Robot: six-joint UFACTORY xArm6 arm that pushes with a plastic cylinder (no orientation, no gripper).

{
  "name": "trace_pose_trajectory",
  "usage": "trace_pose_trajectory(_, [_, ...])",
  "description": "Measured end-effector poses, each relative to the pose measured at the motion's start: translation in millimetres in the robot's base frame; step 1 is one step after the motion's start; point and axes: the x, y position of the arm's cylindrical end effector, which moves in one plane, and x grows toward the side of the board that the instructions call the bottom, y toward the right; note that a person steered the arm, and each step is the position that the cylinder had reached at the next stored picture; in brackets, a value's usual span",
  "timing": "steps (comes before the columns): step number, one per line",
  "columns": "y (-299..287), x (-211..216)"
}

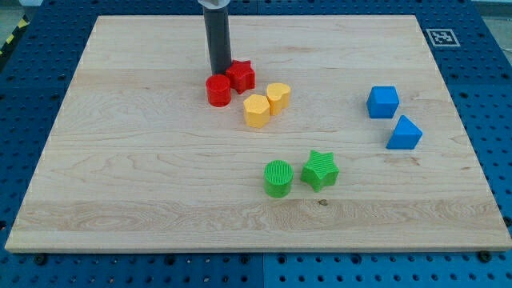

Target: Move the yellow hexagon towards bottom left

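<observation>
Nearest the view's bottom stood a green cylinder (278,178) beside a green star (320,170) on the wooden tabletop (120,176). Mid-board, the yellow hexagon (257,111) touched a yellow heart (278,98). My tip (219,74), a bare rod with no fingers, holding nothing, stood behind a red cylinder (218,90) and red star (241,76).

A pale wooden board (160,176) lies on a blue perforated bench (488,96) whose holes form a regular grid. A black-and-white marker (440,36) sits at the board's far right corner.
</observation>
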Motion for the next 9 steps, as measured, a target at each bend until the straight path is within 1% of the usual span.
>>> trace_pose_trajectory(1, [0, -4])
trace_pose_trajectory(2, [16, -22])
trace_pose_trajectory(3, [41, -24])
trace_pose_trajectory(4, [82, -29])
trace_pose_trajectory(5, [103, -22])
trace_pose_trajectory(7, [101, 41])
trace_pose_trajectory(8, [101, 62])
trace_pose_trajectory(9, [97, 72])
